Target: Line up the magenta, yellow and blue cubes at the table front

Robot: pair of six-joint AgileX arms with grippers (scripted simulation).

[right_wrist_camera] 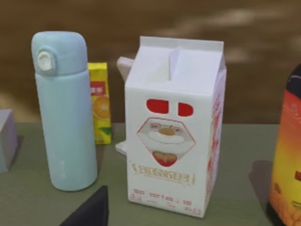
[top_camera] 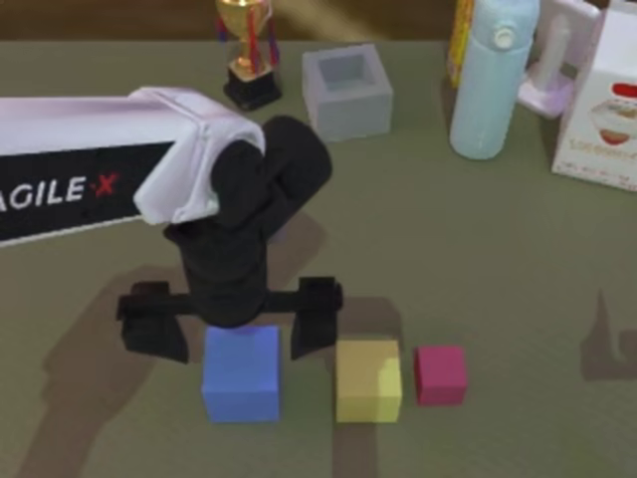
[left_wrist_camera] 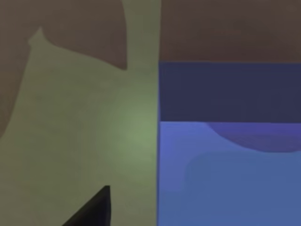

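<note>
Left gripper (top_camera: 237,331) sits low over the table (top_camera: 498,259) near the front, fingers spread wide apart, one dark finger (top_camera: 154,324) out to the left and the other just above the gap between two cubes. The blue cube (top_camera: 242,373) lies right below the wrist, free on the tabletop, not held. Just right of it, with a narrow gap, is the yellow cube (top_camera: 368,380), and close beside that the small magenta cube (top_camera: 439,374): three in a row along the front edge, blue, yellow, magenta from left to right. In the left wrist view the blue cube (left_wrist_camera: 229,160) fills one side, with a dark fingertip (left_wrist_camera: 91,212) well clear of it.

At the back: a grey hollow box (top_camera: 346,90), a trophy (top_camera: 247,50), a pale blue flask (top_camera: 492,75) and a white carton (top_camera: 605,110). The right wrist view faces the flask (right_wrist_camera: 63,110), the carton (right_wrist_camera: 171,127) and a yellow juice box (right_wrist_camera: 100,101) behind; the right gripper shows only one dark fingertip (right_wrist_camera: 91,212), so I cannot tell how it stands
</note>
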